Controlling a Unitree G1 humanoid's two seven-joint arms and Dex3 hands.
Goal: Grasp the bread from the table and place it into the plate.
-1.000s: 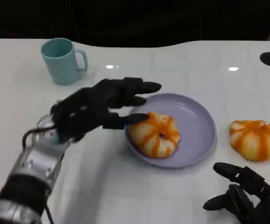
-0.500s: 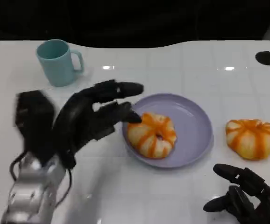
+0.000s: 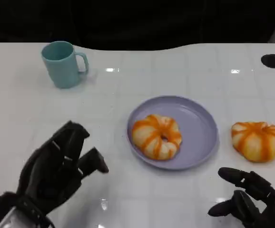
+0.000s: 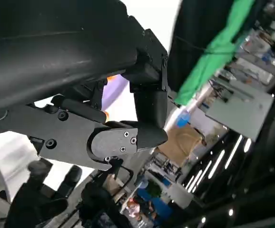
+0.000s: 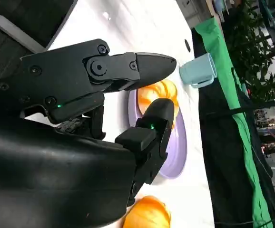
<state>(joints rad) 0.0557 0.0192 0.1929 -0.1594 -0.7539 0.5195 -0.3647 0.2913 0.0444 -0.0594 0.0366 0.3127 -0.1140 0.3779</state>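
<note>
One bread sits in the plate; the left robot hand is shut, holding nothing (right robot hand too, but open); pull away gently.

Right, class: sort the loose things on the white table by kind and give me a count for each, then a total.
Bread: 2, one on the plate, one on the table to the plate's right.
Plate: 1, lavender.
Mug: 1, teal, at the far left.
Total: 4.
</note>
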